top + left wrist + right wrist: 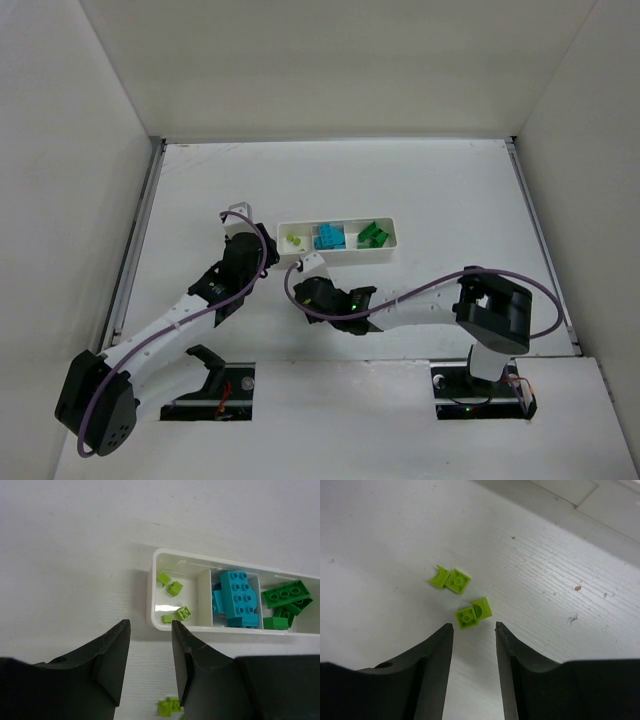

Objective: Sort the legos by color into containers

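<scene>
Just before the right end effector (473, 625) — loose lime legos (457, 580).

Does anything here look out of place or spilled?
Yes. A few yellow-green bricks lie loose on the table, outside the tray, while matching ones already sit in its end compartment. The cyan bricks and dark green bricks each fill their own compartment, so only those strays look misplaced.

Left wrist view chops the tray (151, 595) off at its right edge, dark green compartment (287, 573) included. The loose yellow-green legos (168, 706) on the counter (75, 555) duck partly behind the left claw (149, 626). From above, the tray's yellow-green bits (293, 240) are too tiny to count.
</scene>
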Robot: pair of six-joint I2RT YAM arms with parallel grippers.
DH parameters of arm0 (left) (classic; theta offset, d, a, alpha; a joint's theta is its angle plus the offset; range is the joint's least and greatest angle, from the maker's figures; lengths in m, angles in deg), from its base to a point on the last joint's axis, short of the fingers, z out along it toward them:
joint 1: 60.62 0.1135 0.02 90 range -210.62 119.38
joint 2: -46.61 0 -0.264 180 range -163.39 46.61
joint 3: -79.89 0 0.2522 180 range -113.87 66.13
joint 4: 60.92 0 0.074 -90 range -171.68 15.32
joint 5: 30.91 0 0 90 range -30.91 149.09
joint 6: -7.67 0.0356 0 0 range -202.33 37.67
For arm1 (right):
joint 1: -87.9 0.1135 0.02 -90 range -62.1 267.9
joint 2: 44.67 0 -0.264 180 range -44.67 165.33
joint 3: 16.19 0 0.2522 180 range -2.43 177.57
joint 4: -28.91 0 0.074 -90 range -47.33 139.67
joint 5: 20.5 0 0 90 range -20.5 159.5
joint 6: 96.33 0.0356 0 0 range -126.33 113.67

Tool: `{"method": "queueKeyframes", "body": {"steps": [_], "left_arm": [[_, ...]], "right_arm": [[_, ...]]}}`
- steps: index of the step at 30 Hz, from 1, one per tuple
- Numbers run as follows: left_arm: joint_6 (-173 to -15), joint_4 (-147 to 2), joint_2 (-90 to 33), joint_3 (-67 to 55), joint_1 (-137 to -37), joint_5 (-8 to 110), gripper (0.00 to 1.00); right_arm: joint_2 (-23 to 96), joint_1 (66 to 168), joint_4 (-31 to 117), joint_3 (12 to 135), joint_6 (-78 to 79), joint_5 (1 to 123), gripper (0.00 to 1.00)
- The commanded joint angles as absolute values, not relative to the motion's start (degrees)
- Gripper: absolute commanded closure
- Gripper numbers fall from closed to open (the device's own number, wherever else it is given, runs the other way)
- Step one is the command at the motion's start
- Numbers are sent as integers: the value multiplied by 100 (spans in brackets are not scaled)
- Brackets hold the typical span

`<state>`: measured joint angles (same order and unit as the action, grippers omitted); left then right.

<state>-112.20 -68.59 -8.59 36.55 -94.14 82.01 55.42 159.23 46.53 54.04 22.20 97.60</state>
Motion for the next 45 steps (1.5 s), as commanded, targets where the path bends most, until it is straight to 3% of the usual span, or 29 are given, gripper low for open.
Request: {"method": "queueKeyframes", "body": {"steps": [1, 4, 11, 16, 29, 39, 45], "left_arm": [[-11204, -6809, -736, 3678, -9380, 8203, 64], [-11195, -6835, -700, 3678, -9362, 8203, 64], [-11186, -6818, -700, 3678, -9345, 8203, 64], [-11186, -6835, -613, 3686, -9327, 8203, 64], [-11177, -6835, -586, 3739, -9292, 8203, 64], [-11177, -6835, -569, 3713, -9292, 8203, 65], [-11248, -7002, -297, 3844, -9301, 8247, 65]], "right_arm": [[5455, 15923, 4399, 5417, 2197, 9578, 52], [5561, 15923, 4390, 5453, 2048, 9499, 40], [5833, 15808, 4382, 5532, 1784, 9218, 38], [6071, 15703, 4346, 5646, 1521, 9279, 43], [5984, 15509, 3968, 5435, 1529, 8839, 68], [4842, 15369, 3959, 5207, 1784, 8831, 68], [4673, 14922, 3968, 5759, 1757, 8506, 68]]}}
